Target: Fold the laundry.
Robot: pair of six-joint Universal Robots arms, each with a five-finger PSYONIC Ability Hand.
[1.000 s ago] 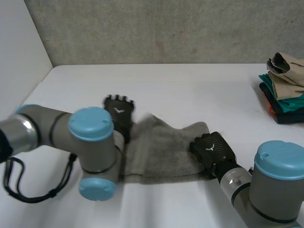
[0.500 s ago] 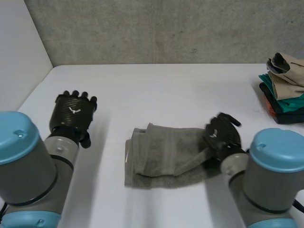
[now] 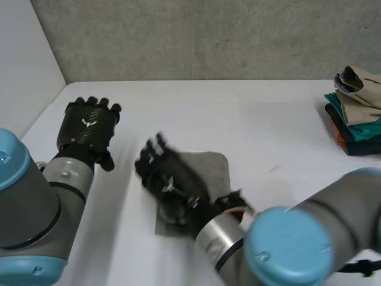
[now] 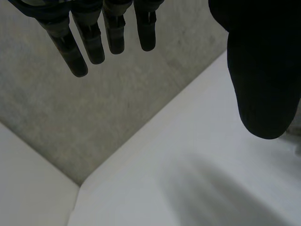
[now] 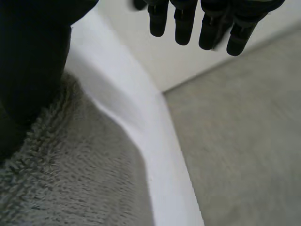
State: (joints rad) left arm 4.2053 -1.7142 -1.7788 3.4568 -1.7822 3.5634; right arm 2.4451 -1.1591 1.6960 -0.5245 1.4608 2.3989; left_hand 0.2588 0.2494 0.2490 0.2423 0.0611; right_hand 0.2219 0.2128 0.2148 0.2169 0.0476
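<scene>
A grey towel (image 3: 213, 170) lies folded small near the table's middle front. My right hand (image 3: 169, 182) is moving raised above the towel's left part, open, its fingers spread and reaching past the towel's left edge. In the right wrist view its straight fingers (image 5: 186, 19) hang over bare table and the fuzzy towel (image 5: 70, 183) lies under the palm and thumb. My left hand (image 3: 88, 128) is raised at the table's left side, well apart from the towel. It is open, and the left wrist view has its fingers (image 4: 94, 40) straight with nothing in them.
A stack of folded clothes (image 3: 357, 116) sits at the table's far right edge. The white table (image 3: 250, 113) runs back to a grey wall, and a white panel closes off its left side.
My right arm swept left across the towel, laying its right part over, and the hand opened. The towel is now narrower. My left hand stayed lifted at the left.
</scene>
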